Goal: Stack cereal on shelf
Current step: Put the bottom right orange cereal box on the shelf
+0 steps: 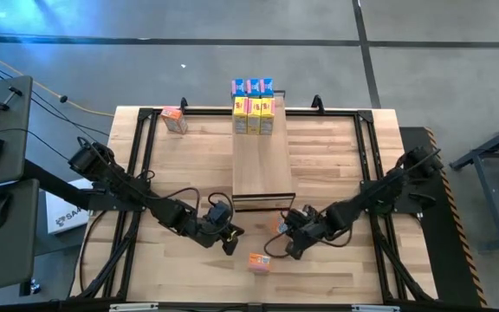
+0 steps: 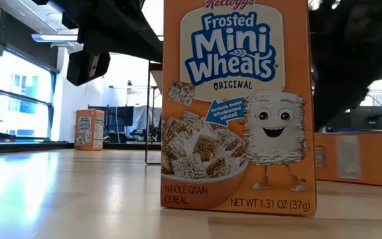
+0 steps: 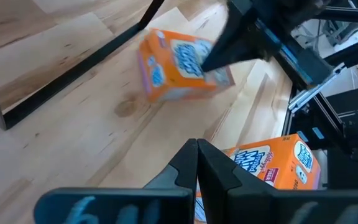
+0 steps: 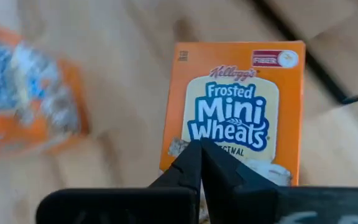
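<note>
Both sets of jaws are pressed together on nothing: the left gripper (image 1: 230,243) and the right gripper (image 1: 289,233) hover low over the table (image 1: 336,173), near 2 orange cereal boxes (image 1: 259,262) just off the shelf's (image 1: 262,165) near end. 6 more boxes (image 1: 254,106) stand at the shelf's far end, and 1 orange box (image 1: 174,120) sits at the table's far-left corner.

Arms: two, dark, jointed, with looping black cables.
Left gripper (image 3: 197,163): black, tapered fingers.
Right gripper (image 4: 201,163): same build.
</note>
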